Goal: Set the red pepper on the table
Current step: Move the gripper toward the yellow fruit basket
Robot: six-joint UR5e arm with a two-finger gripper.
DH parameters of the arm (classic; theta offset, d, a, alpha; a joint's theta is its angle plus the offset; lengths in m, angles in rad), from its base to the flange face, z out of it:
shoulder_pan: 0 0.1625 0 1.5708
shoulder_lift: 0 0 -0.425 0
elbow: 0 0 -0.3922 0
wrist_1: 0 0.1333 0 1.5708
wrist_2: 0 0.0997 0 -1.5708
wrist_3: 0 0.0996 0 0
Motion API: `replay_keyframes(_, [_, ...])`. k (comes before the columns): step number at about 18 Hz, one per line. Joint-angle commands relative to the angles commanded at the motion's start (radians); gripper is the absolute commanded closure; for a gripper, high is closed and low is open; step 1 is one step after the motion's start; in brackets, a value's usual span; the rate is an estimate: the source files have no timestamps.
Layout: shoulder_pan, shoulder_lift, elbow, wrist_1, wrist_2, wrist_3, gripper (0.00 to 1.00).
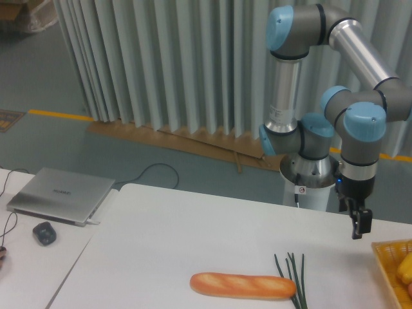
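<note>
No red pepper can be seen; presumably it sits in the basket [389, 270], just right of and below the pincer [358, 226]. Pincer state can't be told.

Arm bent at elbow, wrist vertical; gripper [358, 226] points straight down, empty; finger gap unclear.

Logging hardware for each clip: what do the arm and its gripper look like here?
The arm has silver-grey metal tube links joined by dark grey joints with light blue round caps. A small sticker marks its pale round base. The gripper is small, slim and black, its jaws too small to make out. No loose cables show.
</note>
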Motion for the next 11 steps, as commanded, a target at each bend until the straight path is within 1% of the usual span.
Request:
replay_keyframes(4, [0.032,-0.002,0.000,0.011,0.000,-0.002,0.00])
replay_keyframes(7, [0.063,-0.002,-0.011,0.055,0.020,0.002,0.00])
replay_keyframes(11, [0.087,-0.003,-0.011,0.065,0.029,0.023,0.00])
